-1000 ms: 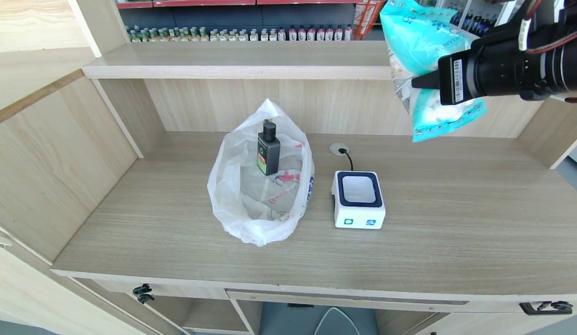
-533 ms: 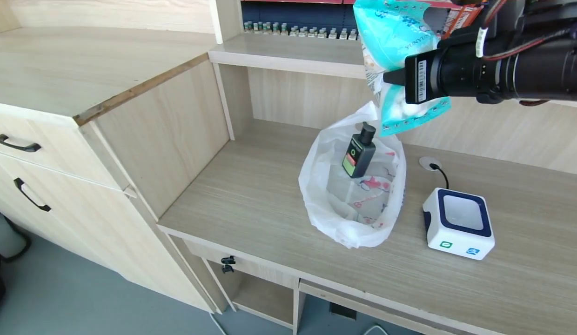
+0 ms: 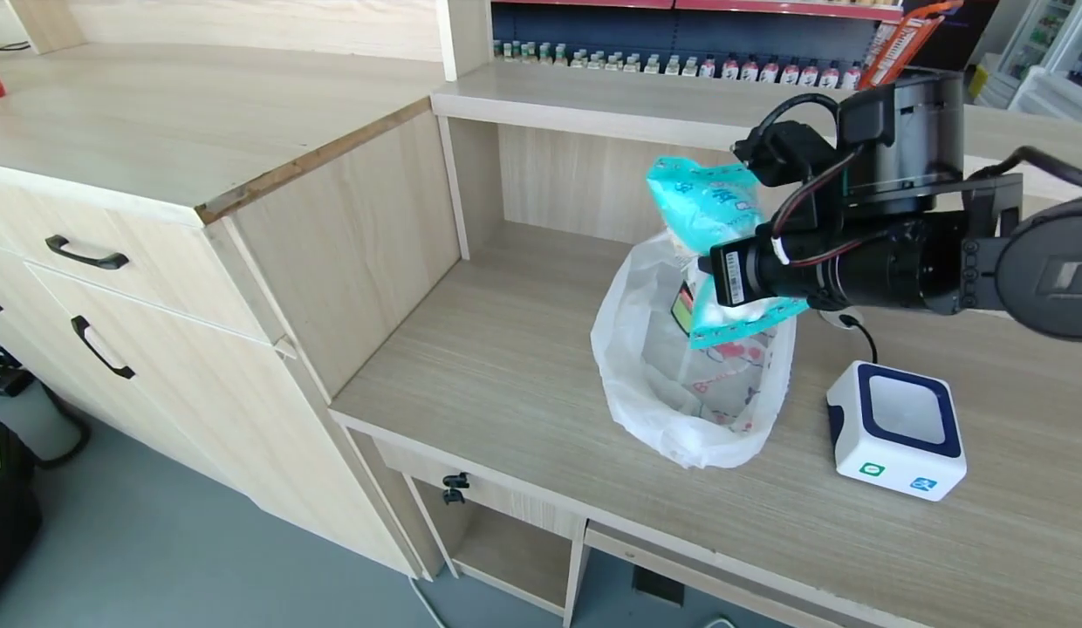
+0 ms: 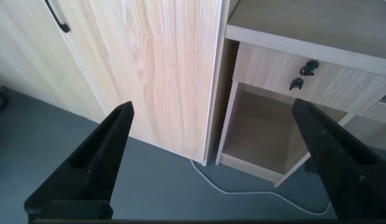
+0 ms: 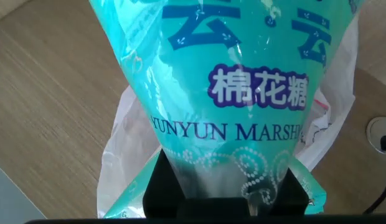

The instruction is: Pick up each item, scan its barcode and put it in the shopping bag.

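Note:
My right gripper (image 3: 711, 277) is shut on a teal marshmallow packet (image 3: 711, 234), holding it upright just above the mouth of the white shopping bag (image 3: 689, 397) on the counter. In the right wrist view the marshmallow packet (image 5: 243, 81) rises between the fingers (image 5: 163, 186), with the shopping bag (image 5: 127, 155) under it. A dark bottle (image 3: 682, 307) stands inside the bag, mostly hidden behind the packet. The white barcode scanner (image 3: 899, 427) sits on the counter to the right of the bag. My left gripper (image 4: 218, 162) hangs open low beside the cabinet, above the grey floor, with nothing between its fingers.
The counter recess has a wooden side wall (image 3: 349, 235) on the left and a shelf (image 3: 593, 100) above. Drawers with black handles (image 3: 85, 258) lie further left. The scanner's cable (image 3: 866, 336) runs to a hole in the counter behind it.
The head camera has swung, shifting the whole scene. My right gripper has come down and left with the marshmallow packet, from high over the scanner side to just above the bag's mouth.

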Tool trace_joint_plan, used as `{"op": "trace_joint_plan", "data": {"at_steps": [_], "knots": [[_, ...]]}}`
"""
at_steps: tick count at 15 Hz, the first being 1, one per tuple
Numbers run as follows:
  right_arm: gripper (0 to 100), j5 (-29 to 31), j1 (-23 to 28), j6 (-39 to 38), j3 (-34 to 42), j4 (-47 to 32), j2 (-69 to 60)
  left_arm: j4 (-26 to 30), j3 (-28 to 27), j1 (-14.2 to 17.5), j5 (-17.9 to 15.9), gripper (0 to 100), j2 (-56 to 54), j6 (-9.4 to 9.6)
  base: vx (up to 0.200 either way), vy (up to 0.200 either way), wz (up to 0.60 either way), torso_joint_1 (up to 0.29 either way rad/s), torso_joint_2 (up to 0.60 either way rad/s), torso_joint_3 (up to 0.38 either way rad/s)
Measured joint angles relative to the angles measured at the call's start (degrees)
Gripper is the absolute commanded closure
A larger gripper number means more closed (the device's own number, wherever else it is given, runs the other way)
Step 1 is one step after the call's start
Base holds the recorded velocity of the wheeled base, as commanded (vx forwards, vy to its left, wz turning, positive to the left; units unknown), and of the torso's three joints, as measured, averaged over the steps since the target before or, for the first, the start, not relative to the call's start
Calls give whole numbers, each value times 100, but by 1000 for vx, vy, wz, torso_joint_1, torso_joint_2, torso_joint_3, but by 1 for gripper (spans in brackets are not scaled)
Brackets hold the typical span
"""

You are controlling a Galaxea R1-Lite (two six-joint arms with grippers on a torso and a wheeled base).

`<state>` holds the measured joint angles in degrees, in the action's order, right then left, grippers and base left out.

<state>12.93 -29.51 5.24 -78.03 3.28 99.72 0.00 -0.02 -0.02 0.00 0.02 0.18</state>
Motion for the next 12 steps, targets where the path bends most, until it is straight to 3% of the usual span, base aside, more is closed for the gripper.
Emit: {"op": "trace_joint_plan", "data": {"at_steps": [12], "knots": [[100, -10, 138, -350, 767, 1057, 700, 0, 2, 2, 0, 0, 0, -2, 0, 0, 0, 0, 0, 0]]}}
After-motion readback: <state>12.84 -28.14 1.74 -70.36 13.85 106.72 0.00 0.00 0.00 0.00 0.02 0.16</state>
